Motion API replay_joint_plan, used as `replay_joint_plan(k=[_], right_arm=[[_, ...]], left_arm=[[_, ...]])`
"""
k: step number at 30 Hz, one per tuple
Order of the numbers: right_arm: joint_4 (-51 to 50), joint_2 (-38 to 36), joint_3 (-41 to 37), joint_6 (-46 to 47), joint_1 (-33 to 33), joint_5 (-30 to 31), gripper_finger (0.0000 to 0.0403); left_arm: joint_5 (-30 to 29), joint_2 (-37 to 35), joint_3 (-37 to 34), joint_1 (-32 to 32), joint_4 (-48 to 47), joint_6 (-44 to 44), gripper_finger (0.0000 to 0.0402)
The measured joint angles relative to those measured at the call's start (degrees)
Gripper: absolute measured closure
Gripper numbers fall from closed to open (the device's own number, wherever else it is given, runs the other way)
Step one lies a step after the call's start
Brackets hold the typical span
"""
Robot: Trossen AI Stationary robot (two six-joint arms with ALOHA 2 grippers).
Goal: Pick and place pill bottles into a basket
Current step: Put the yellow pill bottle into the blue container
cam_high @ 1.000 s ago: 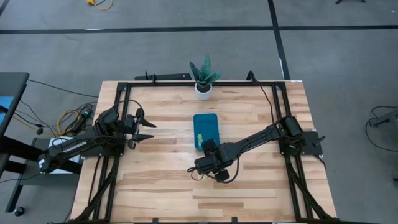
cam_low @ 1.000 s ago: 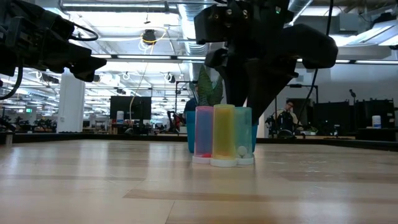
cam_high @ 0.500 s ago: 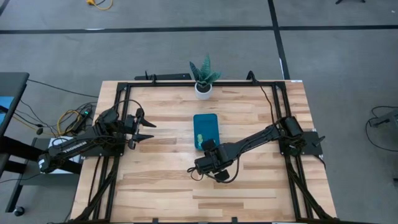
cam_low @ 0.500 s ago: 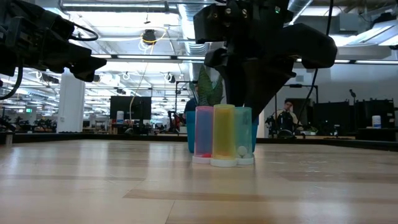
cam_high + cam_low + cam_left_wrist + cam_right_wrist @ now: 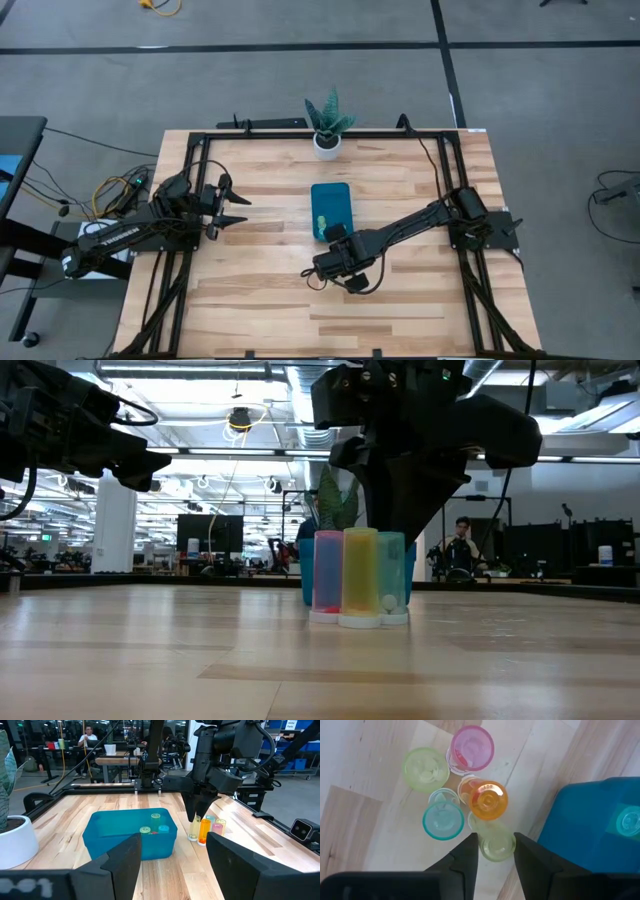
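Note:
Several small bottles stand upright in a cluster on the table: pink [image 5: 472,747], light green [image 5: 426,768], teal [image 5: 443,820], orange [image 5: 489,800] and pale yellow-green [image 5: 497,841]. In the low view they show as pink [image 5: 328,575], yellow [image 5: 360,575] and teal [image 5: 391,575]. My right gripper [image 5: 496,857] has closed and points down over the cluster [image 5: 335,262], one finger on each side of the pale yellow-green bottle. The teal-blue basket [image 5: 331,210] lies beside it and holds a few bottles [image 5: 155,820]. My left gripper [image 5: 243,208] waits open at the left. My right gripper comes from above, pointing down, with its fingers [image 5: 465,857] on either side of the pale yellow-green bottle's cap [image 5: 492,847]. They touch it. The bottle stands upright on the table.
A potted plant [image 5: 327,125] in a white pot [image 5: 15,840] stands at the table's far edge. The basket's wall [image 5: 600,820] is close beside the cluster. A black frame runs around the table [image 5: 200,150]. A person sits in the room behind [image 5: 462,545].

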Motion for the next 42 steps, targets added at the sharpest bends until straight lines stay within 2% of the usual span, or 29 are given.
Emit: replay_joint_plan(k=[11,29,35,42], right_arm=[[-2.9,-0.8,1.1,1.8,0.2,0.0,0.0294],[-24.1,-0.8,18.1,3.0,-0.1,0.7,0.0294],[-27.7,-0.9,22.8,3.0,-2.7,3.3,0.0294],[-27.6,-0.9,25.2,0.0,-8.0,3.2,0.0294]], left_arm=[[0.0,0.0,0.0,0.0,0.0,0.0,0.0189],[0.0,0.0,0.0,0.0,0.0,0.0,0.0189],[0.0,0.0,0.0,0.0,0.0,0.0,0.0189],[0.0,0.0,0.0,0.0,0.0,0.0,0.0189]])
